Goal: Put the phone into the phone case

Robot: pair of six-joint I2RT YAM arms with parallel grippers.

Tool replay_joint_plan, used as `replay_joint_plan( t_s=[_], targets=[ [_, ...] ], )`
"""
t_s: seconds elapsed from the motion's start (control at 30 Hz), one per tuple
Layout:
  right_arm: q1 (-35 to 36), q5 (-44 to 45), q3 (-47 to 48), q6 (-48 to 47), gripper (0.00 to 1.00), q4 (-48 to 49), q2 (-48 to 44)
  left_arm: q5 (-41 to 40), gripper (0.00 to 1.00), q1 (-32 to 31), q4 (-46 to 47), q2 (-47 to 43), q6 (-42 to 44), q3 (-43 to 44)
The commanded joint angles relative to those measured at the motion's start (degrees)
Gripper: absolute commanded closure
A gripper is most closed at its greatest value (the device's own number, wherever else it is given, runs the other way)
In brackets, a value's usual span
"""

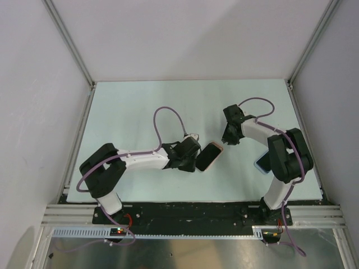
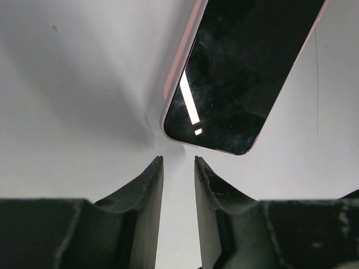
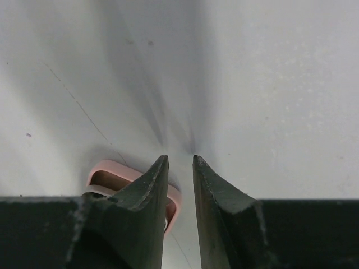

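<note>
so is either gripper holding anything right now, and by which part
Nothing is held. The left gripper has empty jaws just short of the dark-screened, pink-edged phone; the right gripper is empty too, a pink rounded corner beside one finger.

This is a robotics lab test cell, not a lived-in room. A pale table [image 1: 140,101] is boxed in by plain white panels [image 1: 190,33] held in aluminium frame posts [image 1: 70,42]. The left arm [image 1: 140,159] and right arm [image 1: 280,157] are bolted to a black base plate [image 1: 190,212] at the near edge. Purple cables [image 1: 168,112] loop along them, and a slotted cable duct [image 1: 78,231] runs beneath on metal rails [image 1: 190,221].
</note>
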Motion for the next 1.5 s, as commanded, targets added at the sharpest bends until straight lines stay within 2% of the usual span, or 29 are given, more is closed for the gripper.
replay_joint_plan(
  t_s=[0.0,0.87,1.17,1.47],
  targets=[
    [1.68,1.17,2.98,-0.81,0.72,0.43,1.55,0.73,0.67,0.37,1.12,1.55,1.65,3.24],
    [5.76,-1.04,0.23,1.07,0.77,-0.54,1.34,2.2,0.71,1.2,0.83,8.05,3.22,11.06],
    [5.35,-2.78,-1.19,1.38,0.77,-0.53,-1.17,2.26,0.7,1.39,0.73,5.24,3.82,8.97],
    [6.96,-6.86,-13.14,6.68,0.78,4.87,-8.51,3.89,0.71,1.85,0.53,3.59,6.22,6.39]
  ],
)
